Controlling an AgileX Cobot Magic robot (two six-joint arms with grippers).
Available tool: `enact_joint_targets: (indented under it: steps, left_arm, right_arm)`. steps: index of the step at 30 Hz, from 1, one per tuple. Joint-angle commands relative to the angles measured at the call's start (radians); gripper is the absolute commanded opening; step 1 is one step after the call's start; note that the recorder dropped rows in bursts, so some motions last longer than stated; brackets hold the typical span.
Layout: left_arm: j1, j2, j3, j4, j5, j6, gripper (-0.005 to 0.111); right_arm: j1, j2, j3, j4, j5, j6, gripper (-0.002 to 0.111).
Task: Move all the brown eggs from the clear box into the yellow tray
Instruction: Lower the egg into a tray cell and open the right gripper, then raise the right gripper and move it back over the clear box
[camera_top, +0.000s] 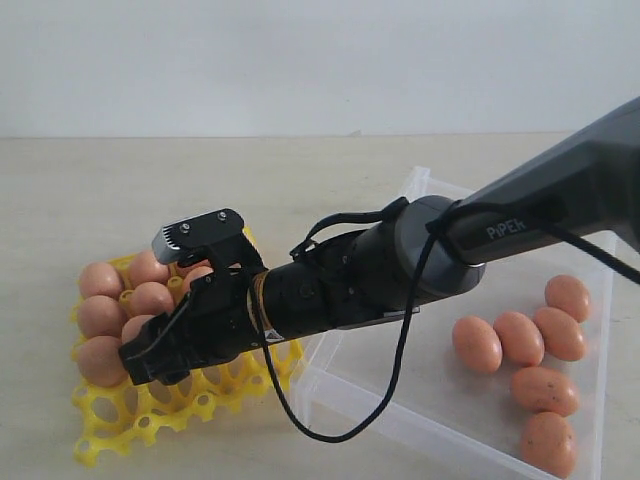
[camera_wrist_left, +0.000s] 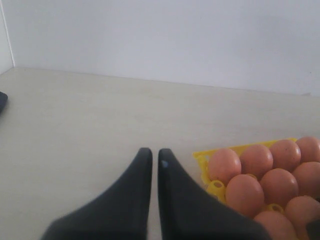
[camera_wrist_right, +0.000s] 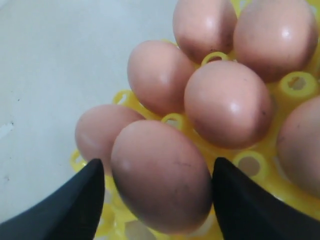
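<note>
The yellow tray (camera_top: 150, 420) lies at the left and holds several brown eggs (camera_top: 150, 298). My right gripper (camera_top: 140, 362) reaches across over the tray. In the right wrist view its fingers (camera_wrist_right: 85, 200) stand apart on either side of one brown egg (camera_wrist_right: 160, 175) that rests in a tray cup; one finger is close against it and a narrow gap shows at the other. Several more brown eggs (camera_top: 519, 337) lie in the clear box (camera_top: 420, 415) at the right. My left gripper (camera_wrist_left: 151, 152) is shut and empty over bare table beside the yellow tray (camera_wrist_left: 202, 156).
The right arm (camera_top: 420, 250) and its looping black cable (camera_top: 330, 432) cross over the clear box's near left wall. A pale wall stands behind the beige table (camera_top: 200, 180). Open cups of the tray (camera_top: 200, 405) show along its near side.
</note>
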Motion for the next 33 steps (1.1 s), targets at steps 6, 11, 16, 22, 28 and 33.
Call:
enact_joint_targets:
  steps: [6, 11, 16, 22, 28, 33]
  left_arm:
    - [0.003, -0.003, 0.003, 0.002, -0.004, 0.000, 0.004]
    - [0.003, -0.003, 0.003, 0.002, -0.004, 0.000, 0.004]
    - [0.003, -0.003, 0.003, 0.002, -0.004, 0.000, 0.004]
    - [0.003, -0.003, 0.003, 0.002, -0.004, 0.000, 0.004]
    - [0.003, -0.003, 0.003, 0.002, -0.004, 0.000, 0.004]
    - [0.003, -0.003, 0.003, 0.002, -0.001, 0.000, 0.004]
  right_arm:
    - [0.001, -0.065, 0.003, -0.008, 0.079, -0.062, 0.057]
    - [0.001, -0.097, 0.003, -0.008, 0.046, -0.062, 0.057]
    - [0.001, -0.240, 0.003, -0.008, 0.134, -0.182, 0.057]
    - [0.001, -0.469, 0.003, 0.009, 0.970, -0.190, 0.057]
    - [-0.115, -0.465, 0.003, 0.507, 1.415, -0.677, 0.057]
    - [-0.304, -0.355, 0.003, 0.860, 1.516, -0.983, 0.057]
